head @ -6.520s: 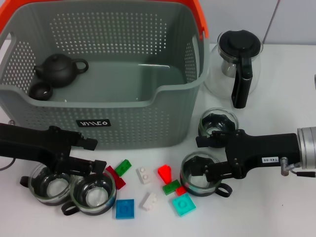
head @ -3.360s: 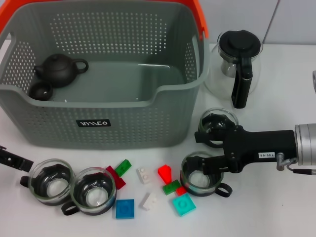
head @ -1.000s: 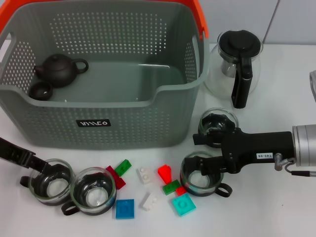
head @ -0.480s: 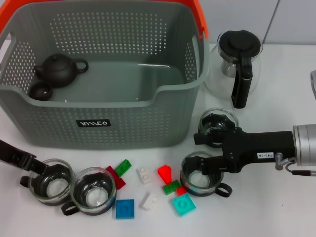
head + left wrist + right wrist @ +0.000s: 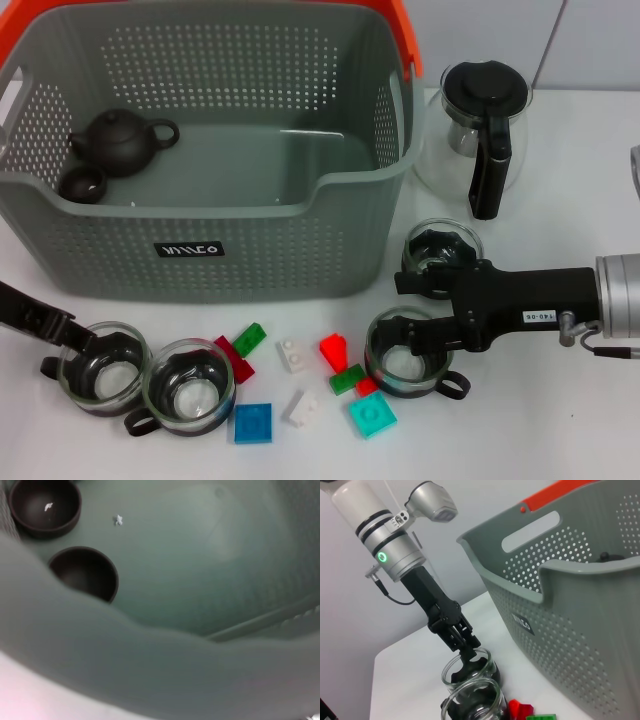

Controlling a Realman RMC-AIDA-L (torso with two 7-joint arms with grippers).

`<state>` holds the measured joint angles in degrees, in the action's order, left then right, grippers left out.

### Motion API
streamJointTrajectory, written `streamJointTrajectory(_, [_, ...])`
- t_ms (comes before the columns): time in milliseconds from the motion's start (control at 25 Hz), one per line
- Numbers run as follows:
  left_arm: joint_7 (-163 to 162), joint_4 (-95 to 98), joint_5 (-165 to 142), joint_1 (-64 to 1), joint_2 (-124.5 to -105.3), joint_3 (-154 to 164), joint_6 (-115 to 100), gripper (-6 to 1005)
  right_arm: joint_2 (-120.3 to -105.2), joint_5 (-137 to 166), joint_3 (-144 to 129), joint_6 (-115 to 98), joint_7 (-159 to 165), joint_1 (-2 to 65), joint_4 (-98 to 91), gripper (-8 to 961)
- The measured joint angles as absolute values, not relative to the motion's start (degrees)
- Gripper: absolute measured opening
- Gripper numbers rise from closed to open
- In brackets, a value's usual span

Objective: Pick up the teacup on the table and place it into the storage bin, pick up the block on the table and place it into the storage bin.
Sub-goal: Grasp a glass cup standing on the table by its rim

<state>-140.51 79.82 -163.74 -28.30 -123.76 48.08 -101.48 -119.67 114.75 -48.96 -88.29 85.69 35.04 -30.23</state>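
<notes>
Several glass teacups stand on the white table: two at the front left (image 5: 100, 365) (image 5: 188, 387) and two at the right (image 5: 405, 362) (image 5: 440, 250). Several coloured blocks (image 5: 300, 378) lie between them. The grey storage bin (image 5: 200, 240) with an orange handle holds a dark teapot (image 5: 120, 140) and a small dark cup (image 5: 82, 183). My left gripper (image 5: 62, 330) reaches in from the left edge, its tip at the leftmost teacup's rim (image 5: 470, 667). My right gripper (image 5: 392, 305) is open, one finger over the front right teacup and the other beside the rear one.
A glass pot with a black lid and handle (image 5: 485, 125) stands right of the bin. The left wrist view looks into the bin at two dark round cups (image 5: 82, 572) (image 5: 45, 502). The left arm (image 5: 395, 545) slopes down toward the bin's side.
The left gripper lay across the two left teacups, drew back to the left edge, then returned to the leftmost cup's rim. The right gripper has barely shifted at the right cups.
</notes>
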Motion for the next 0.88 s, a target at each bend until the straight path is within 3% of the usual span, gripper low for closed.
streamJointTrajectory(120, [-140.72, 79.76, -163.74, -28.35, -123.70, 48.08, -101.37, 561, -119.62, 114.74, -48.96, -88.26, 85.69, 35.00, -30.23, 912])
streamJointTrajectory(320, [-141.05, 79.77, -163.74, -28.49, -123.63, 48.10, -101.25, 341, -119.62, 114.72, -48.96, -88.06, 85.69, 34.88, -30.23, 912])
streamJointTrajectory(640, [-142.27, 79.54, -163.79, -28.58, -123.49, 49.59, -100.23, 114, -119.52, 114.69, -48.95, -87.90, 85.70, 34.78, -30.23, 912])
streamJointTrajectory(880, [-142.30, 79.56, -163.83, -28.56, -123.42, 49.61, -100.32, 63, -119.53, 114.69, -48.96, -87.86, 85.66, 34.72, -30.23, 912])
